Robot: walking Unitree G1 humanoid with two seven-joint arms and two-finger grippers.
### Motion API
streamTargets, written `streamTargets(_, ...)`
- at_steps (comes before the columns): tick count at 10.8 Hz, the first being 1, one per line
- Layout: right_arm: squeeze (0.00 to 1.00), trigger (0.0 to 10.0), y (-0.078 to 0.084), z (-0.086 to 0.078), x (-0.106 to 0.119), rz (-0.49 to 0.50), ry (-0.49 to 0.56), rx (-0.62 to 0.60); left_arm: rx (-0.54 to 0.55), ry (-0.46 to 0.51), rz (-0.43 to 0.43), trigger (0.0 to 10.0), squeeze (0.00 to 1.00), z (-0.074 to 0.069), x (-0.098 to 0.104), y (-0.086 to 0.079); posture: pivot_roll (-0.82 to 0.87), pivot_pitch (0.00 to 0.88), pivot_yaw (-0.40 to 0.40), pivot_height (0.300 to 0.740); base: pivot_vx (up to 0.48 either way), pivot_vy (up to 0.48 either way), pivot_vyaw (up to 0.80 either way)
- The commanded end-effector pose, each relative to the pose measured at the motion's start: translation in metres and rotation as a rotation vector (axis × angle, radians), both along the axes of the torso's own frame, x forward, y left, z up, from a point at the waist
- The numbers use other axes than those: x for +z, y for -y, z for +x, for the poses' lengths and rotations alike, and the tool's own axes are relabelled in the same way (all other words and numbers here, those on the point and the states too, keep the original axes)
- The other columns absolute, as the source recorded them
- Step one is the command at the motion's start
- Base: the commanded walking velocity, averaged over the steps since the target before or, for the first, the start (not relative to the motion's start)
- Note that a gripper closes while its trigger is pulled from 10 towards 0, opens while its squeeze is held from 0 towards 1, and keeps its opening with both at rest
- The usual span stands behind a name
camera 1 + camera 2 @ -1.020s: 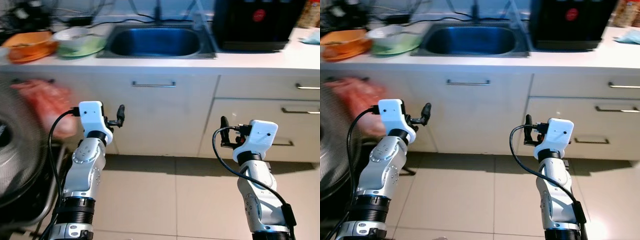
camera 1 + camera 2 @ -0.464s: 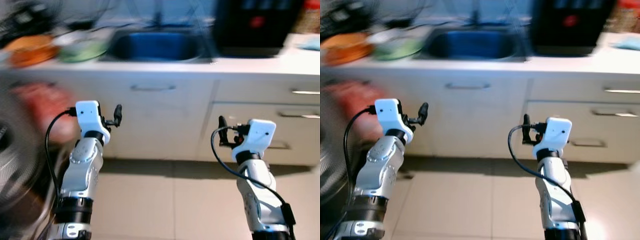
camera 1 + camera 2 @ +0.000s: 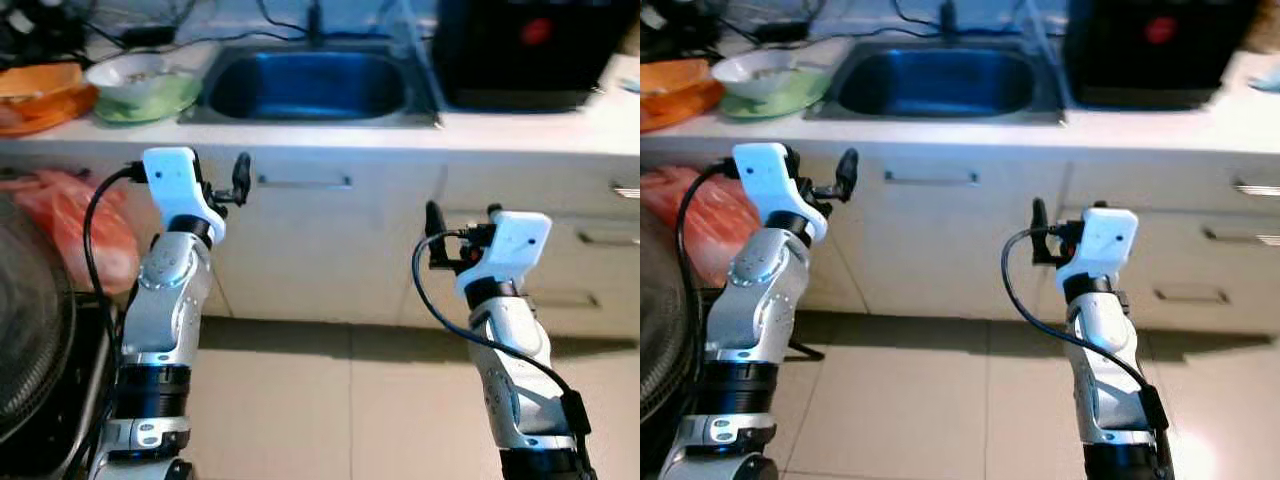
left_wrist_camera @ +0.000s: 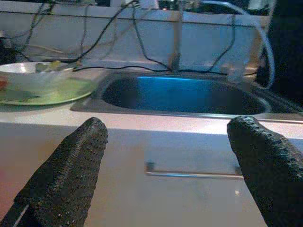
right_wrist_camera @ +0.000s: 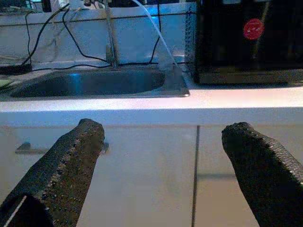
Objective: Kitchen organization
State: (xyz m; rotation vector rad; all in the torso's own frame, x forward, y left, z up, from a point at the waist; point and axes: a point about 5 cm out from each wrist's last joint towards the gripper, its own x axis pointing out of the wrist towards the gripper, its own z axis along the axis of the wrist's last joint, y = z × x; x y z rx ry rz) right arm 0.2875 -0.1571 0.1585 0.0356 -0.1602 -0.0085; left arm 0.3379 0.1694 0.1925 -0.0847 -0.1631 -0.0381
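a: left eye view, nearest first: what is closest to the robot?

b: beige tiled floor (image 3: 330, 400), then two silver arms raised ahead of the body. the left gripper (image 4: 165, 156) hangs in front of the white cabinet door with a slim metal bar handle (image 3: 304, 182). the right gripper (image 5: 163, 156) is held level with the white drawer fronts (image 3: 600, 240) on the right. both sets of long black fingers (image 4: 71, 165) are spread wide apart and hold nothing.

a: and beyond the arms?

b: a pale countertop (image 3: 520, 132) running across the view. set into it is a blue-tinted stainless steel sink basin (image 3: 308, 85) with a tap behind it. left of the sink, a white bowl (image 3: 135, 70) rests on a flat green plate (image 3: 165, 98), and further left sits an orange dish (image 3: 40, 85). right of the sink stands a large black appliance with a red round sticker (image 3: 530, 45). a pink-red plastic bag (image 3: 85, 215) hangs low at the far left, beside a dark round fan grille (image 3: 30, 320).

a: what is the step in hand?

b: my judgement: approaching the counter, with nothing chosen yet. the dishes left of the sink look like the likely things to organise.

a: how to do it well?

b: close in squarely, stop before the arms meet the cabinet, and keep the left arm clear of the hanging bag. lift the grippers above the counter edge before reaching, and take the bowl apart from the plate rather than dragging both.
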Motion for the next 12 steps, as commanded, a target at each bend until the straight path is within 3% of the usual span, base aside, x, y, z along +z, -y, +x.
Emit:
streamTargets(1,0.00,10.0,-0.001,-0.001,0.003,0.005,0.002,0.008,0.016,-0.041,0.001,10.0,0.00,-0.001,-0.010,-0.006,0.02,0.011,0.042,0.740,0.461,0.000,0.00)
streamTargets(9,0.00,10.0,-0.003,-0.001,0.004,-0.010,-0.012,0.010,0.048,-0.085,0.007,10.0,0.00,-0.001,-0.021,-0.010,0.02,0.012,0.037,0.740,0.452,0.000,0.00)
streamTargets(12,0.00,10.0,0.003,0.002,0.004,-0.044,-0.018,-0.051,0.055,-0.082,-0.003,10.0,0.00,-0.001,-0.020,-0.010,0.02,0.012,0.040,0.740,0.000,0.000,0.00)
